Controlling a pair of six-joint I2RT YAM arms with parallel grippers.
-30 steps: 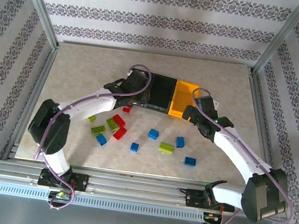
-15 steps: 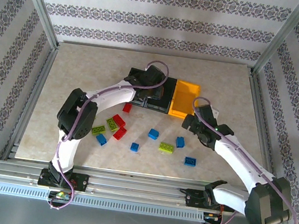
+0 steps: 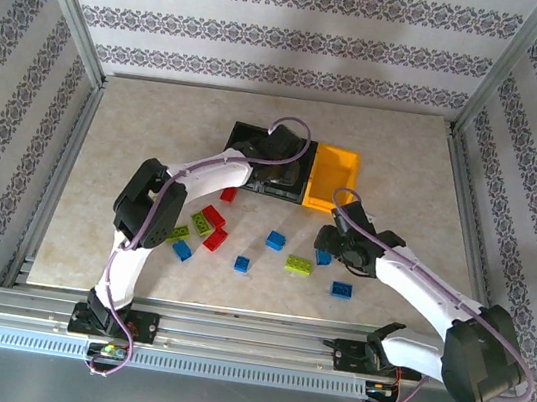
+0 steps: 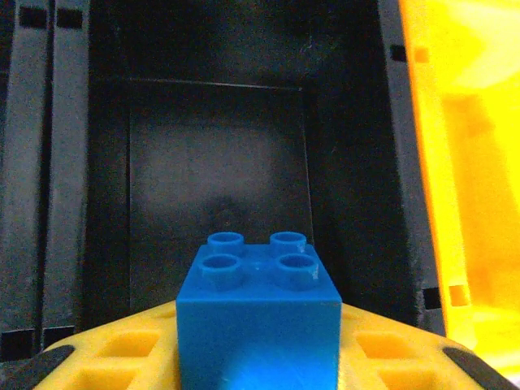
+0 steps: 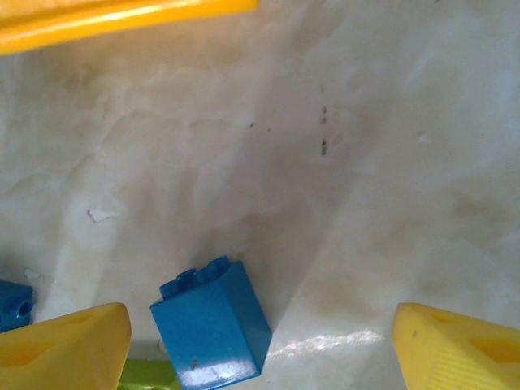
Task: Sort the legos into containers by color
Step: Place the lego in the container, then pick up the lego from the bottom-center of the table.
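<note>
Left end effector (image 3: 288, 169) grasps a blue brick (image 4: 258, 317) above the black bin (image 4: 215, 171) adjoining the yellow bin (image 5: 122, 20). Right end effector (image 5: 264, 345), released wide, straddles a second brick (image 5: 211, 329) on the desk (image 5: 366, 162), near the yellow bin.

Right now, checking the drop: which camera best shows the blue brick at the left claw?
The left wrist view: the blue brick is close up, studs visible, above the black bin. In the top external view the left claw covers it. The right wrist view shows a loose blue brick on the table.
</note>
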